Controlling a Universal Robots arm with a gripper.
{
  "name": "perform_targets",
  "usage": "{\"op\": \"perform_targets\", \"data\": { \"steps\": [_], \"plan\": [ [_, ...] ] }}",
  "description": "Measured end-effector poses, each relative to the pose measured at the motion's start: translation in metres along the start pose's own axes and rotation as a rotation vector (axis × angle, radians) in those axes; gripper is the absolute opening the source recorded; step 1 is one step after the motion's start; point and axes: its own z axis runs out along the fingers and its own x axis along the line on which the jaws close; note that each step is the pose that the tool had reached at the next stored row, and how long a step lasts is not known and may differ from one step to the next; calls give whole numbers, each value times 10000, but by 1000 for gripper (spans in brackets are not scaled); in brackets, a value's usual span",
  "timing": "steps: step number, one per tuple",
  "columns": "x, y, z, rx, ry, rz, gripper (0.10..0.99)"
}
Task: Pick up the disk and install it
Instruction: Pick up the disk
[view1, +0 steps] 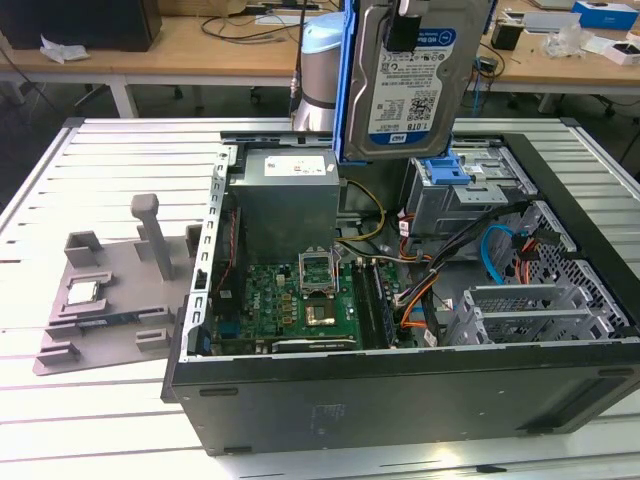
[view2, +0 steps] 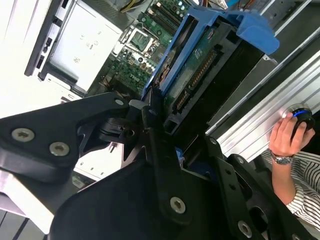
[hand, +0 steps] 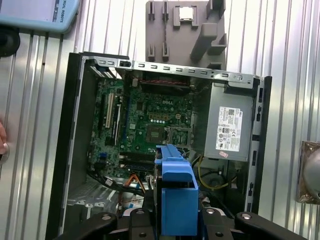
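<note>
The disk (view1: 405, 85), a silver hard drive with a white-and-blue label in a blue carrier bracket, hangs upright in the air above the back of the open computer case (view1: 400, 400). My gripper (view1: 404, 28) is shut on its upper part. In the second wrist view the black fingers (view2: 150, 125) clamp the disk (view2: 200, 70), whose green circuit board faces the camera. The first wrist view looks down the blue carrier's end (hand: 175, 195) onto the motherboard (hand: 150, 120) below.
The drive bay (view1: 450, 190) with a blue caddy sits under the disk, beside the grey power supply (view1: 288, 195) and loose cables. A grey fixture (view1: 105, 290) holding a CPU chip lies at the exterior view's left. A person's hand (view2: 286, 137) rests on a round device with a blue-lit ring.
</note>
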Motion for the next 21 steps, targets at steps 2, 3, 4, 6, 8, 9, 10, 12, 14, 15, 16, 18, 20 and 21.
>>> {"op": "perform_targets", "data": {
  "steps": [2,3,4,6,8,9,10,12,14,15,16,18,20,21],
  "plan": [
    [33,3,1,0,-1,0,369],
    [84,9,2,0,-1,0,369],
    [111,12,3,0,0,0,369],
    [182,19,5,0,-1,0,369],
    [231,24,6,0,-1,0,369],
    [247,26,6,0,-1,0,369],
    [269,28,6,0,0,0,369],
    [304,32,8,0,0,0,369],
    [345,36,9,0,-1,0,369],
    [381,40,10,0,0,0,369],
    [429,45,12,0,-1,0,369],
    [541,57,15,-1,3,0,369],
    [649,68,19,-1,6,0,369],
    [724,76,25,-1,7,1,369]
  ]
}}
